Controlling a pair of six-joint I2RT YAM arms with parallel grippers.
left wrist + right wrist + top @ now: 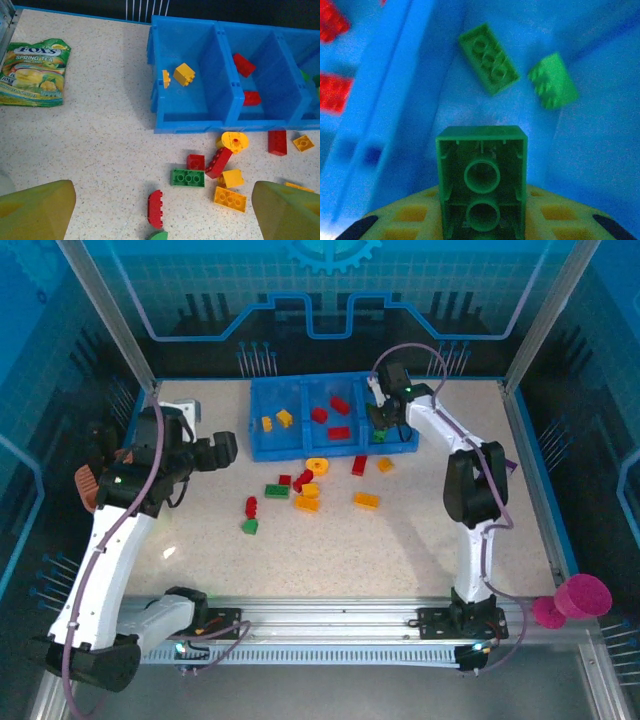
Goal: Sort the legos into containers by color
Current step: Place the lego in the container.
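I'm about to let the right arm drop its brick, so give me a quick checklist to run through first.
1. Right gripper opening on green brick: ok.
2. Brick is over the tray compartment holding two green legos: ok.
3. Next compartment holds red legos, none green: ok.
4. Left gripper open, clear of the tray: ok.
5. Drop height above the compartment floor: cannot tell.

blue three-compartment plastic tray (190, 122): 1 | red plastic bricks (359, 465): 7 | yellow-orange plastic bricks (230, 198): 7, one ring-shaped | green plastic bricks (187, 177): 5 | green snack packet (35, 72): 1 | pink cup (583, 595): 1
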